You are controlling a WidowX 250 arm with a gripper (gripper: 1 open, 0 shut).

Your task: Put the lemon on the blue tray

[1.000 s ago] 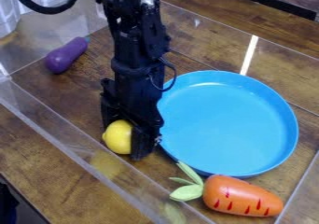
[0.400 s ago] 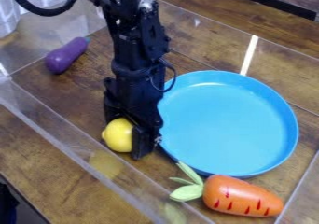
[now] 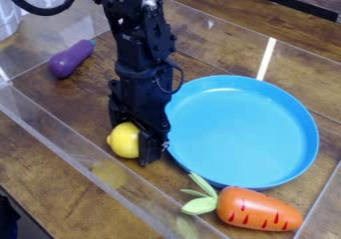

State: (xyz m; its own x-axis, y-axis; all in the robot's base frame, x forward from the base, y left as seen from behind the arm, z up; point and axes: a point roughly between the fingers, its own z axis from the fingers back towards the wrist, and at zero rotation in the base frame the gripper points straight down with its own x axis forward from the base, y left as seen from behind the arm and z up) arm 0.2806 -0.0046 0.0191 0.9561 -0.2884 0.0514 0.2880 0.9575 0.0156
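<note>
Camera: lemon in the grip, edging upward

In the camera view, the lemon (image 3: 124,140) sits slightly higher in the frame than it did a second ago, and the dark arm (image 3: 142,44) has shifted a touch with it. The jaws are clenched on the fruit: dark fingers cover its right side and upper edge, while its yellow left side shows. That the two have moved together suggests the grip is holding and a lift is starting, though whether the lemon has fully left the desk (image 3: 54,133) cannot be told from this angle.

The tray (image 3: 246,133) has not moved. The lemon is just beside it, off its left edge in the picture, so the task is roughly at its midpoint: grasp apparently made, carrying and placing still to do. The next move calls for enough height to bring the lemon over the raised rim, then a short sideways carry and a gentle release. The smooth skin could slip, or a low pass could nudge the tray. The carrot (image 3: 260,209) and eggplant (image 3: 71,59) lie where they were, out of play.
</note>
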